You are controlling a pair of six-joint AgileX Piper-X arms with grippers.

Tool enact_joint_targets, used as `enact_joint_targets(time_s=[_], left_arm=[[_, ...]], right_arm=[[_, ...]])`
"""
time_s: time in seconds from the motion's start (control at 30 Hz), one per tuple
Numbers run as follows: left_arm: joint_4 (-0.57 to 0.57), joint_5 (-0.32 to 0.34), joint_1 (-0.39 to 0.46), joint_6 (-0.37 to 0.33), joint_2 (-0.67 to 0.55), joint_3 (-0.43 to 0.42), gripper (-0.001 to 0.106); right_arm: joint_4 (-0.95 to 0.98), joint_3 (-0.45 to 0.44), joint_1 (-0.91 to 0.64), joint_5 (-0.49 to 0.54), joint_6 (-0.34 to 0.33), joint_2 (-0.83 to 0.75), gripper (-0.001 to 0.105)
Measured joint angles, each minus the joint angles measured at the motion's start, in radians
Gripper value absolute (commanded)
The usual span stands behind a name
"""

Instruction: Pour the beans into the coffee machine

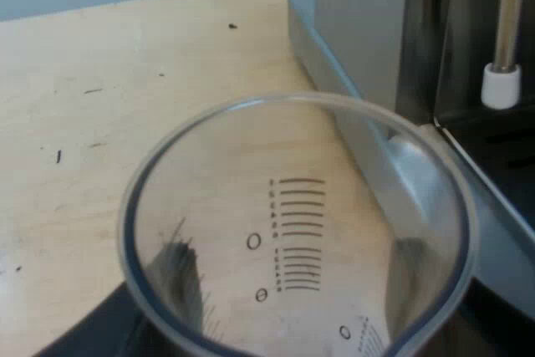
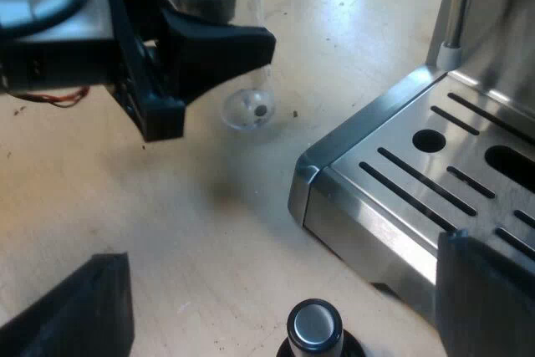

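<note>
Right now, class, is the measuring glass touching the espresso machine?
Apart. The right wrist view shows a stretch of bare table between the measuring glass and the corner of the espresso machine.

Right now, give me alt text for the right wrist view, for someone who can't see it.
The left gripper holds a clear measuring glass over the wooden table, beside the slotted metal tray of the espresso machine. Nearer, a tamper stands near the right gripper's wide-open fingers.
</note>
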Motion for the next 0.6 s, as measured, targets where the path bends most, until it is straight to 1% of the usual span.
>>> enact_joint_targets(time_s=[0.03,0.1,0.13,0.2,0.27,0.33,0.37,0.4,0.47,0.5,0.53,0.57,0.6], left_arm=[[-0.046,0.0,0.0,0.001,0.04,0.0,0.012],[-0.074,0.0,0.0,0.001,0.067,0.0,0.012],[-0.107,0.0,0.0,0.001,0.093,0.0,0.012],[-0.127,0.0,0.0,0.001,0.131,-0.007,0.013],[-0.129,0.0,0.0,0.001,0.152,-0.006,0.017],[-0.126,0.0,0.0,0.001,0.164,-0.006,0.026],[-0.126,0.0,0.0,0.001,0.164,-0.006,0.028],[-0.126,0.0,0.0,0.001,0.164,-0.006,0.033],[-0.126,0.0,0.0,0.001,0.164,-0.006,0.037],[-0.129,0.0,0.0,0.001,0.164,-0.006,0.042],[-0.129,0.0,0.0,0.001,0.164,-0.006,0.044],[-0.13,0.0,0.0,0.001,0.164,-0.006,0.053],[-0.13,0.0,0.0,0.001,0.164,-0.006,0.058]], right_arm=[[0.0,0.0,0.0,0.0,0.0,0.0,0.078],[0.0,0.0,0.0,0.0,0.0,0.0,0.078],[0.0,0.0,0.0,0.0,0.0,0.0,0.078],[0.0,0.0,0.0,0.0,0.0,0.0,0.078],[0.0,0.0,0.0,0.0,0.0,0.0,0.078],[0.0,0.0,0.0,0.0,0.0,0.0,0.078],[0.0,0.0,0.0,0.0,0.0,0.0,0.078],[0.0,0.0,0.0,0.0,0.0,0.0,0.078],[0.0,0.0,0.0,0.0,0.0,0.0,0.078],[0.0,0.0,0.0,0.0,0.0,0.0,0.078],[0.0,0.0,0.0,0.0,0.0,0.0,0.078],[0.0,0.0,0.0,0.0,0.0,0.0,0.078],[0.0,0.0,0.0,0.0,0.0,0.0,0.078]])
